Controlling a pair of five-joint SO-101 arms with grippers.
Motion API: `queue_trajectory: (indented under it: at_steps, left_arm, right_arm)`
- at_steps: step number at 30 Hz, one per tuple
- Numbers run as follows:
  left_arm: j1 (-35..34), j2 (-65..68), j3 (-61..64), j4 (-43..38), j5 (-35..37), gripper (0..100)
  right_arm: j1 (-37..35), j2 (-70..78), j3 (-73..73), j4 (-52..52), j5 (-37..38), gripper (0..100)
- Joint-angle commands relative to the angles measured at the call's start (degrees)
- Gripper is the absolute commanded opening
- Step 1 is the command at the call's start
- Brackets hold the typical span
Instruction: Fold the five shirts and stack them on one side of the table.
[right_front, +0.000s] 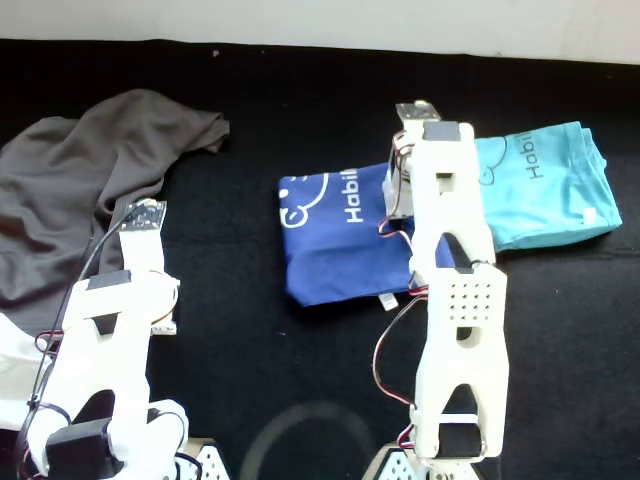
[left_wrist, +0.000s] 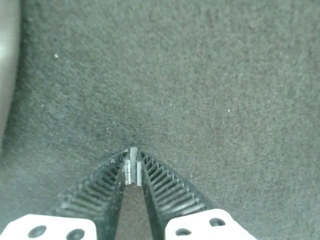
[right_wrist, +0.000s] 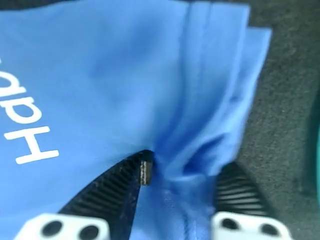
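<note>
lettering on blue shirt (right_front: 330, 250) and teal shirt (right_front: 540, 190)

Black, felt-like desk (right_front: 250, 380). Faint ring mark (right_front: 300, 435) on it near the front edge. Pale wall strip (right_front: 400, 22) behind the far edge.

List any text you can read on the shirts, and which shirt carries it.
Blue shirt: white lettering, partly covered by the right arm; not readable whole.
Teal shirt: dark lettering, "Habi" readable.
White tags on both: too small to read.
Grey shirt: no print seen.
</note>
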Motion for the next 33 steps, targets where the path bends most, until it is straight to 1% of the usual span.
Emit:
queue_trajectory:
  at_steps: [1,4,9,11,14,19,25,29,33]
  left_arm:
    - [-0.84,-0.22,0.22,-0.88,0.44,1]
    - [-0.84,-0.22,0.22,-0.88,0.44,1]
    - [-0.84,-0.22,0.22,-0.88,0.44,1]
    - [-0.84,-0.22,0.22,-0.88,0.44,1]
    - [-0.84,-0.22,0.22,-0.88,0.44,1]
    - [-0.84,-0.22,0.22,-0.88,0.44,1]
    - [-0.84,-0.22,0.22,-0.88,0.44,1]
    - [-0.84,-0.22,0.22,-0.88,0.44,1]
    - [-0.84,-0.22,0.22,-0.88,0.44,1]
  right_arm:
    - [1.27,1.63,-1.98,-0.75,-0.62,1.5]
    - [1.89,1.63,-7.34,2.42,-0.62,0.7]
    - [3.21,1.63,-24.84,11.38,0.44,0.6]
    - [4.62,1.63,-29.41,11.21,4.13,0.6]
    - [6.73,1.63,-31.52,11.21,9.41,0.6]
    - [10.24,0.48,-31.6,11.3,13.71,0.6]
    - [12.18,-10.68,-25.71,11.21,15.03,0.6]
    - [12.26,-19.38,-17.89,11.12,21.98,0.6]
    - [13.23,-24.57,-12.18,11.12,28.13,0.6]
